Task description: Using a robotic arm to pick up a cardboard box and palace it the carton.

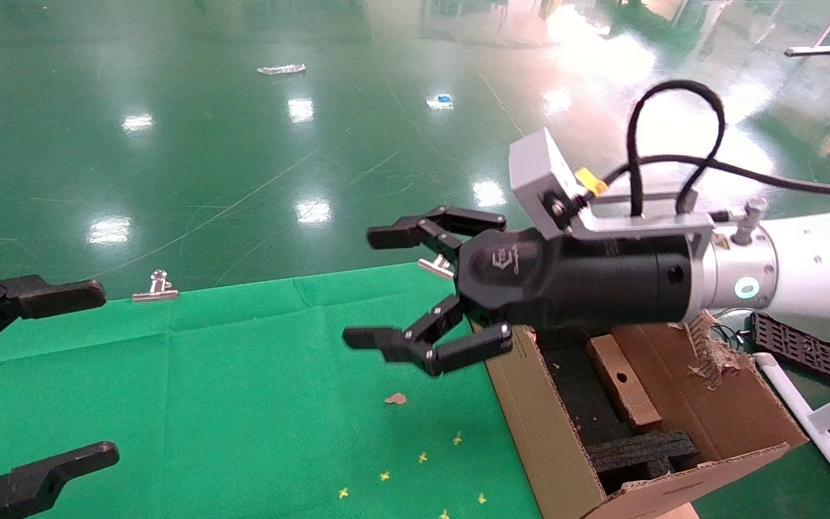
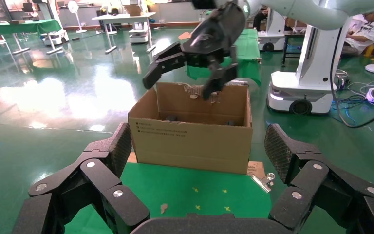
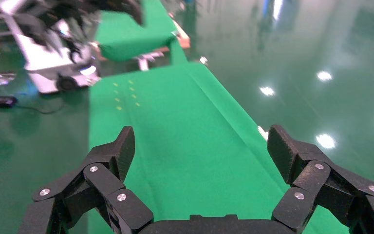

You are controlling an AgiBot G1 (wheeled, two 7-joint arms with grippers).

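The white tubular right arm's black pincer [image 1: 370, 287] hangs spread and empty, the slim brown cardboard box [image 1: 622, 380] lying behind and below it inside the large corrugated carton [image 1: 545, 425], so placing looks done and withdrawal seems next.

Both grippers open, empty

Right arm [image 1: 804, 267] reaches in level from the right, gripper [image 1: 379, 288] spread wide; left gripper [image 1: 101, 375] hangs spread at left.
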